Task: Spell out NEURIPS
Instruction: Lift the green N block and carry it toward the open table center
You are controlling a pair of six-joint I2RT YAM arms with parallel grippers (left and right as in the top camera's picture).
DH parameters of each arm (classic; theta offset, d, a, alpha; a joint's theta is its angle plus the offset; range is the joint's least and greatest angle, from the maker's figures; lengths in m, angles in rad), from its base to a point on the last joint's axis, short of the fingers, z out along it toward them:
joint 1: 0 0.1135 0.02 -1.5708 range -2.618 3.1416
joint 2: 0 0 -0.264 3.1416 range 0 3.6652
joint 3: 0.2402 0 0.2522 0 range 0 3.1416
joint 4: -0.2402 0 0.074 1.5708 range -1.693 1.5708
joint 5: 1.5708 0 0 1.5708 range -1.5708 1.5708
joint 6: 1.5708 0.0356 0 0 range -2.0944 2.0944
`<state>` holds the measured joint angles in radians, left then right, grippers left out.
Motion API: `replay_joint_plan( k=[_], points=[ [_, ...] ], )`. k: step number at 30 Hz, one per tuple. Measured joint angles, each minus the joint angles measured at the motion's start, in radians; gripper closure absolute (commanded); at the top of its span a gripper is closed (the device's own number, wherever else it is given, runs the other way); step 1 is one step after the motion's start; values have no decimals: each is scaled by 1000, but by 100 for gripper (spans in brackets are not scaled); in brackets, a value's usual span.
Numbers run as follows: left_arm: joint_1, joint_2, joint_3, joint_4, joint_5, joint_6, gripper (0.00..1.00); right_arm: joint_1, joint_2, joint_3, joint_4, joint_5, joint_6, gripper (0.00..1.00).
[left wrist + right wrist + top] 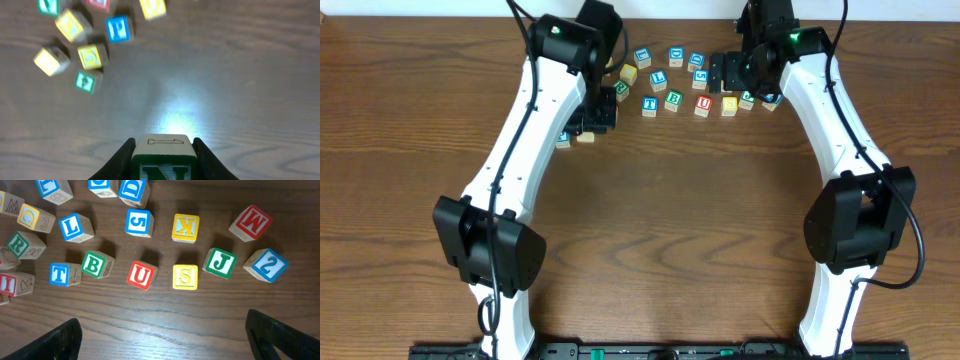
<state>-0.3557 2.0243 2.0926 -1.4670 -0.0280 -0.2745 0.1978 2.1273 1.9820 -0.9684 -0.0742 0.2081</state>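
Note:
My left gripper [164, 146] is shut on a wooden cube with a green N [164, 162], held well above the bare table. Beyond it in the left wrist view lie a blue P cube [118, 28] and four yellow-topped cubes [92, 56]. In the overhead view the left gripper [598, 112] sits at the left end of the cube cluster and hides the N. My right gripper [162, 330] hangs open over bare wood, short of a row holding the red U [142, 275] and yellow S [185, 276], with the green R [20, 245] and red I [9, 283] off to the left.
Other lettered cubes lie around: T [60, 274], B [95, 264], L [72, 226], J [220, 262], K [185, 227], M [251, 223], 5 [138, 222] and 2 [267, 265]. Two small cubes [575, 137] rest by the left gripper. The cluster lies along the table's far edge.

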Motion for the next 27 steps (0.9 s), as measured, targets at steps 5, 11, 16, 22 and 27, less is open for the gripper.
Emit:
replay_joint_plan(
  k=[5, 11, 16, 22, 27],
  points=[
    [0, 0, -106, 0, 27, -29, 81, 0, 0, 0, 0, 0, 0, 1],
    [-8, 0, -203, 29, 36, -55, 81, 0, 0, 0, 0, 0, 0, 1],
    [-35, 0, -270, 143, 45, -67, 80, 0, 0, 0, 0, 0, 0, 1],
    [-75, 0, -391, 290, 49, -89, 80, 0, 0, 0, 0, 0, 0, 1],
    [-90, 0, -506, 370, 48, -119, 80, 0, 0, 0, 0, 0, 0, 1]
  ],
)
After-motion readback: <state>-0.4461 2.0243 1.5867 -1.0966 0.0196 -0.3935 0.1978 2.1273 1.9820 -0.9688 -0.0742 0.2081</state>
